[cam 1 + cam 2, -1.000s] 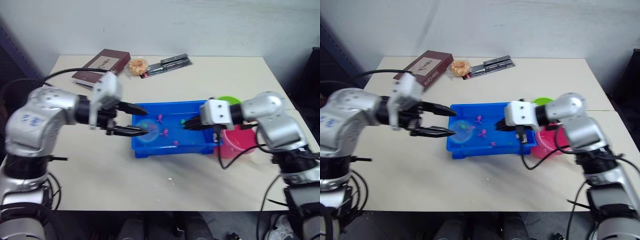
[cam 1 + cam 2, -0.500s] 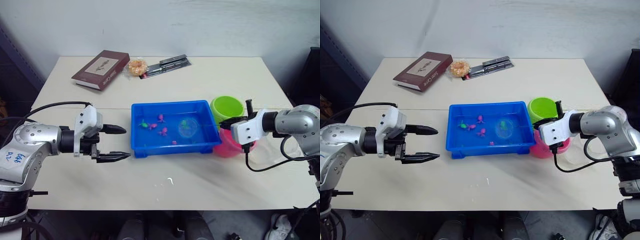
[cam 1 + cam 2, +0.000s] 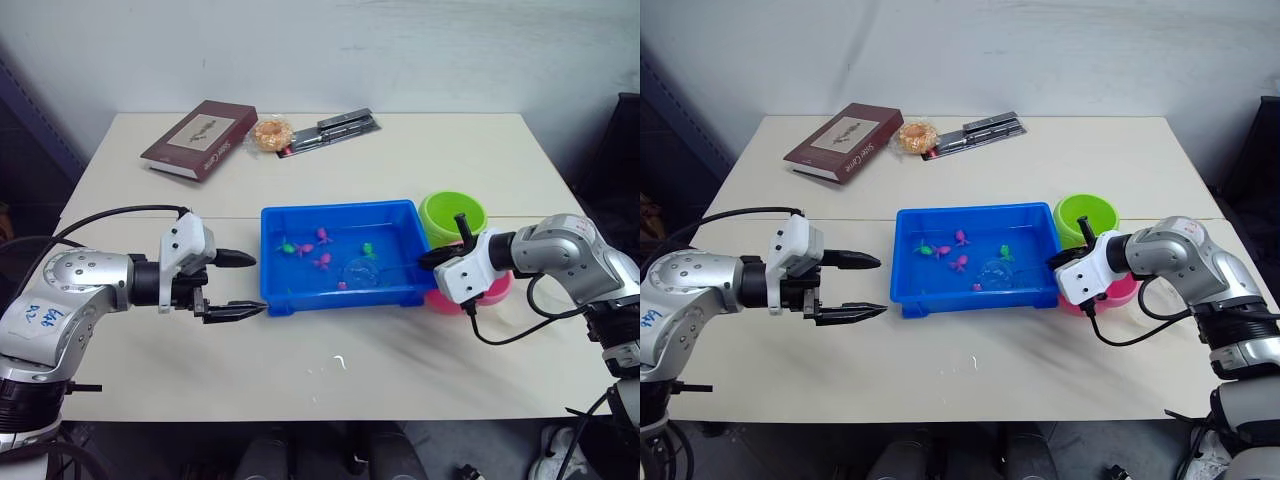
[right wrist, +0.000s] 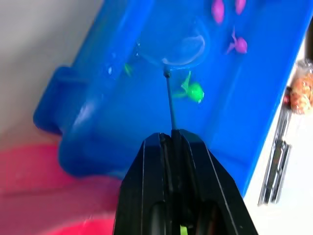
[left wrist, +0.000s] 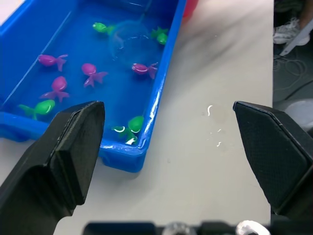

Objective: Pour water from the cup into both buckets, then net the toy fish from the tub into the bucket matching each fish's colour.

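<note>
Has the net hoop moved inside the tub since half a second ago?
Yes. The net, held by the right claw, has slid from the middle of the tub toward its near wall, ending beside the near rim.

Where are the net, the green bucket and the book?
net [image 4: 182, 48]: right wrist view, on the mesh.
green bucket [image 3: 1087, 213]: right eye view, on its inner wall.
book [image 3: 200, 138]: left eye view, on the cover.

dark red book [image 3: 199, 139] at the table's [image 3: 420, 150] far edge, wrapped snack [image 3: 273, 131] beside it, pen pack [image 3: 333, 131] alongside
</note>
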Tool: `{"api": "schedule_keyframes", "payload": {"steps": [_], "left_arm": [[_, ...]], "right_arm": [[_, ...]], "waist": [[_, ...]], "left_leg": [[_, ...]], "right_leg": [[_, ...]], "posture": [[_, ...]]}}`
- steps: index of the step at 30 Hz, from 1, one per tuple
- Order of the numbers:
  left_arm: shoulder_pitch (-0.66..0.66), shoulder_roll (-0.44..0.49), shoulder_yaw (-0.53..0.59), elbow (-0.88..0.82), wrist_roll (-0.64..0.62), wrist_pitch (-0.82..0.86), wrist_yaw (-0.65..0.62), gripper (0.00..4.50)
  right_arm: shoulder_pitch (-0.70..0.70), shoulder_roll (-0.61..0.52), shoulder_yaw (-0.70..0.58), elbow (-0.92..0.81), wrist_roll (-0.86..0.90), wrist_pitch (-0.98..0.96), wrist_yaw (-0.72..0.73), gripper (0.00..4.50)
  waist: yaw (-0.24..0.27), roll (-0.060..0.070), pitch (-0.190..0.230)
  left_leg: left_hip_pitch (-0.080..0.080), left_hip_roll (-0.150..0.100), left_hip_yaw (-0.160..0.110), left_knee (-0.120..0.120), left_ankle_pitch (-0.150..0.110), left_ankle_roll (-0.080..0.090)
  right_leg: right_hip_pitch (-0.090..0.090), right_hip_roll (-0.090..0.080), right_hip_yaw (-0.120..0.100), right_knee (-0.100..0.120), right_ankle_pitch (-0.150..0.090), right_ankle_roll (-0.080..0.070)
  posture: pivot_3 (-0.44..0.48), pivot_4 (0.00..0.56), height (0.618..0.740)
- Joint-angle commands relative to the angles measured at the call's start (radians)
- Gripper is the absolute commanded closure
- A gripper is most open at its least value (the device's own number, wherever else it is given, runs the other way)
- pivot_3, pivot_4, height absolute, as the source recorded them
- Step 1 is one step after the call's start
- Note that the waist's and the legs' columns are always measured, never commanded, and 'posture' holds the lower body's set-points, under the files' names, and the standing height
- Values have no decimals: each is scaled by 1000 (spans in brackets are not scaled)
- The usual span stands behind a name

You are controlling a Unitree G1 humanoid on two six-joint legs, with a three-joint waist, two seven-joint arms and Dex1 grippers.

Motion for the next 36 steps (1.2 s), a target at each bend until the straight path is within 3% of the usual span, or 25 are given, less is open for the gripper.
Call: {"api": "schedule_keyframes", "payload": {"steps": [1,11,18,28,32,36], "left_arm": [[-1,27,44,-42,-25,7,9,11],[20,51,91,-75,-37,15,46,11],[43,62,96,-74,-44,20,46,11],[-28,15,82,-32,-154,72,42,11],[-115,-36,54,15,-178,100,62,11],[-193,-104,17,65,-201,110,56,11]], "right_arm": [[-10,8,-6,-36,56,18,26,4500],[8,64,6,-36,22,46,-2,4500],[35,103,-15,-78,181,203,124,4500],[125,109,-155,-239,494,715,232,4500],[180,72,-219,-316,540,825,216,4500],[320,10,-380,-481,628,990,146,4500]], "waist": [[0,0,0],[1,0,0],[1,0,0],[8,0,0],[9,0,0],[15,0,0]], "left_leg": [[0,0,0,0,0,0],[0,0,0,0,0,0],[0,0,0,0,0,0],[0,0,-2,0,0,0],[-1,-1,-2,1,0,0],[-1,-1,-2,0,0,0]], "right_leg": [[0,0,0,0,0,0],[0,0,0,0,0,0],[0,0,0,1,0,0],[0,-1,-1,1,0,0],[0,-1,-1,1,0,0],[0,-1,-2,0,0,0]], "posture": [[0,150,740],[0,150,740],[0,150,740],[0,150,740],[0,150,740],[0,150,740]]}}
